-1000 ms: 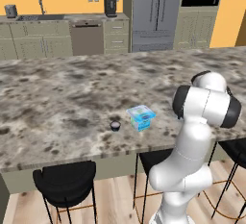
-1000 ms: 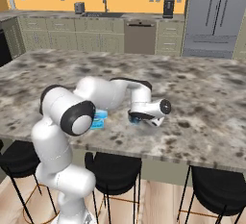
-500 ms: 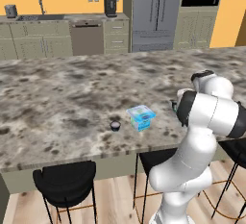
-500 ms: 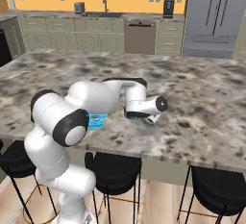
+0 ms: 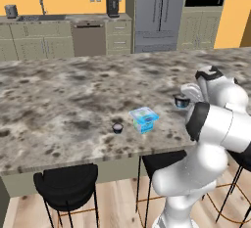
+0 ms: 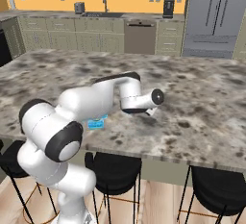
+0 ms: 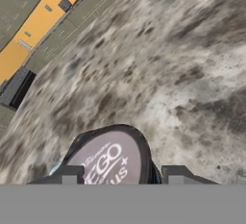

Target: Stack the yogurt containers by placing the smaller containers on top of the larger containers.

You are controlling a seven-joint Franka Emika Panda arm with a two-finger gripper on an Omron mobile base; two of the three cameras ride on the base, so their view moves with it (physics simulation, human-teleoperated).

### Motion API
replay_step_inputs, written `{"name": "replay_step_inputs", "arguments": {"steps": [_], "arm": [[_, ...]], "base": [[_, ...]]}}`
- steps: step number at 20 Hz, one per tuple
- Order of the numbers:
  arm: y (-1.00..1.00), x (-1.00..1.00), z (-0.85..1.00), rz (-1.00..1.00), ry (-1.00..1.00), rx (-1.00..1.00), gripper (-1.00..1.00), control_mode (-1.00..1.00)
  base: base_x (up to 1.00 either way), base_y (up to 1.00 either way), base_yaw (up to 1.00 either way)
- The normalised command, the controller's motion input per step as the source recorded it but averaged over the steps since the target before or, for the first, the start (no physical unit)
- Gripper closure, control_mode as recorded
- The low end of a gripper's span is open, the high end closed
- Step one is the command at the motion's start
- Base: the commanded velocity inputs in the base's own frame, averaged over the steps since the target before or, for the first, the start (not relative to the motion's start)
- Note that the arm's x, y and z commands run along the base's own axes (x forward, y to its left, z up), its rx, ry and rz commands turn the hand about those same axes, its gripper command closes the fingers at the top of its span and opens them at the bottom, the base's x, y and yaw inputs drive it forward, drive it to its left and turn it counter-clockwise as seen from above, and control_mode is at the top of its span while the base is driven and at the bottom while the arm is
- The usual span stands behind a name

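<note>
Showing round dark cup (image 7: 109, 163), pale printed lid.

A squarish light-blue and white yogurt box (image 5: 143, 119) sits flat on the speckled stone counter (image 5: 63, 100) near its front edge, printed blue top facing up. Just to its left, apart from it, stands a tiny dark cup (image 5: 117, 128) with a pale top, upright. A second, slightly wider dark cup (image 5: 182, 102) with a greyish printed lid is well off to the box's right, close against the robot's hand.
</note>
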Motion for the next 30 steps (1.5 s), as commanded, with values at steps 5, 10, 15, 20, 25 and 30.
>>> {"name": "replay_step_inputs", "arguments": {"steps": [5, 10, 15, 20, 25, 30], "arm": [[0.3, -0.26, 0.26, 0.0, -0.08, -0.08, 1.0, -1.0], [0.33, -0.28, 0.21, 0.0, -0.09, -0.07, 1.0, -1.0], [0.29, -0.24, 0.21, 0.0, -0.05, -0.03, 1.0, -1.0], [0.23, -0.26, 0.15, 0.0, 0.0, 0.0, 1.0, -1.0], [0.18, -0.25, 0.14, 0.0, 0.0, 0.0, 1.0, -1.0], [0.19, -0.22, 0.09, 0.0, 0.0, 0.0, 1.0, -1.0]], "base": [[0.0, 0.0, 0.0], [0.0, 0.0, 0.0], [0.0, 0.0, 0.0], [0.0, 0.0, 0.0], [0.0, 0.0, 0.0], [0.0, 0.0, 0.0]]}}
